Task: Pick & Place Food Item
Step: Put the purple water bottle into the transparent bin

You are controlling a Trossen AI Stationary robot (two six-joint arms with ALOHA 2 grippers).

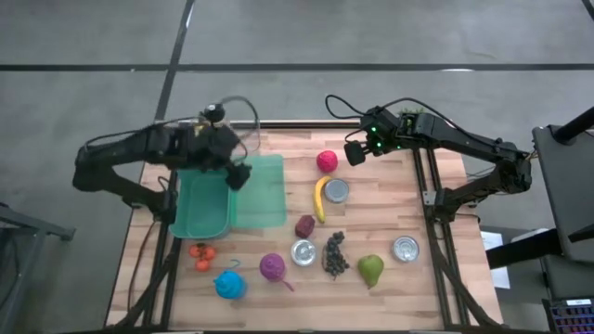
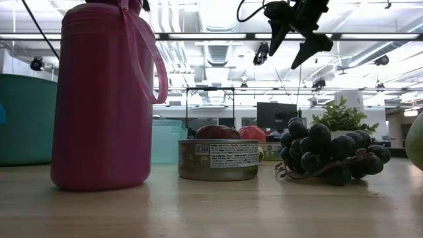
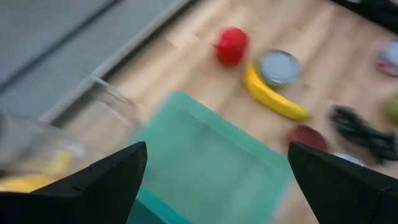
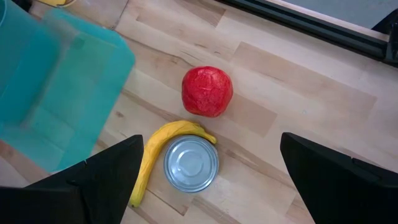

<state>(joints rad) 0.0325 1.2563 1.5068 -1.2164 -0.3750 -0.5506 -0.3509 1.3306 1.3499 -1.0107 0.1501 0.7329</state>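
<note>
High view: right gripper point(image 1: 354, 153) hangs over the far side of the tabletop point(image 1: 390, 218), fingers spread, holding nothing. Red fruit point(image 1: 327, 161) sits just beside it, toward the left arm; banana point(image 1: 319, 199) lies a bit nearer the front edge, touching or almost touching the silver can point(image 1: 336, 191).

Right wrist view frames all three between the spread fingers: red fruit point(image 4: 207, 91) ahead, banana point(image 4: 158, 151) curled round the can point(image 4: 191, 163).

Banana's long axis runs front-to-back on the tabletop, bowed toward the green bin point(image 1: 202, 206) side. Red fruit is round, no axis to speak of.

Left gripper point(image 1: 239, 174) is over the bin and its lid point(image 1: 260, 190), fingers also spread, empty, farther from the fruit.

Right arm is nearer both the red fruit and the banana.
</note>
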